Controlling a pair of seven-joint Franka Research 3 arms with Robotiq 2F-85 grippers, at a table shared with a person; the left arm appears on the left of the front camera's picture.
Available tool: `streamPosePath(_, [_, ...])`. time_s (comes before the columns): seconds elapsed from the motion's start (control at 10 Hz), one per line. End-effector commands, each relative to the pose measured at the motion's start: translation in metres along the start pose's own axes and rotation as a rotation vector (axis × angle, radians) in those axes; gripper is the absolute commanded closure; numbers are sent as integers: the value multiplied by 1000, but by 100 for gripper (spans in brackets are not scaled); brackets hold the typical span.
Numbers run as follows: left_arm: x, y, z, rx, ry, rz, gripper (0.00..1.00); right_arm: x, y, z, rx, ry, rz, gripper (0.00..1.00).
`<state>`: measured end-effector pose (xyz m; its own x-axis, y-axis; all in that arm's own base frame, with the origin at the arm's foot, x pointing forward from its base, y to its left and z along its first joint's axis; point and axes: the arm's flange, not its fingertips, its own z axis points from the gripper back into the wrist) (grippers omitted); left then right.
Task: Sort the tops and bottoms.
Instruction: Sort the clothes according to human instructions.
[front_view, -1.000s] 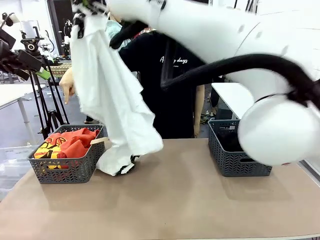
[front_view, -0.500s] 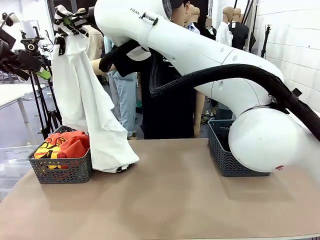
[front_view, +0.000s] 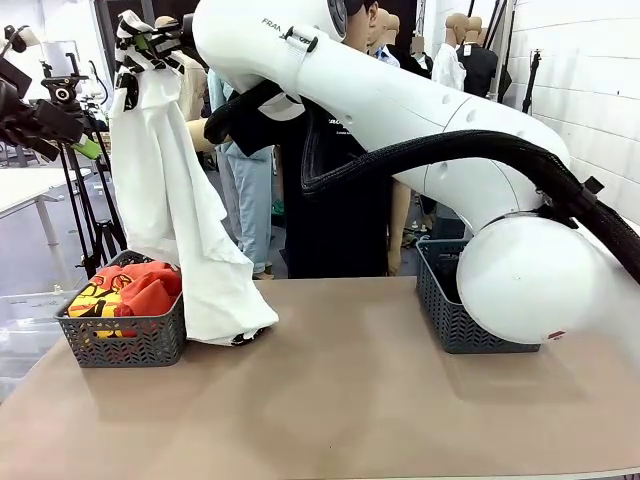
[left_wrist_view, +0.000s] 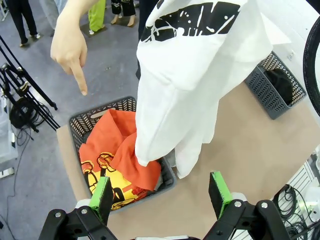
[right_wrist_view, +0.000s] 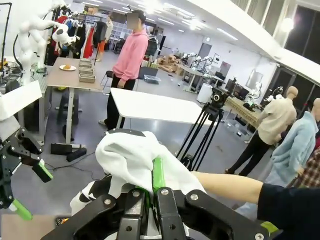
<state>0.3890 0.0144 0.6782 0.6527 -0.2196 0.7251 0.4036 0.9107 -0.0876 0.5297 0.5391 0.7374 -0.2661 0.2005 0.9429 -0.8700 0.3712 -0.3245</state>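
The worktop (front_view: 350, 400) holds two baskets; the right pincer (front_view: 140, 45) pinches a white top (front_view: 185, 230) high up, its hem beside the left basket (front_view: 125, 340) holding the orange top (left_wrist_view: 117, 160); the left pincer (left_wrist_view: 162, 192) is spread above; a hand (left_wrist_view: 70, 42) points down.

Bright, sharp, wide-angle edge distortion

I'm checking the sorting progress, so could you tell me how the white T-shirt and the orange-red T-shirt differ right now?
The white T-shirt hangs stretched out from the shut right hand; the orange-red T-shirt lies crumpled in the left basket. The white one's print is black, the orange-red one's yellow and black. The white one's hem trails onto the table beside that basket. Both are soft cloth tops.
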Motion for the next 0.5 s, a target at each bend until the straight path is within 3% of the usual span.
streamPosePath(0.0, [1,0,1,2,-1,-1,0,-12,-2,-22,-20,18,29,100])
streamPosePath(0.4, [1,0,1,2,-1,-1,0,-69,-45,-126,119,88,3,100])
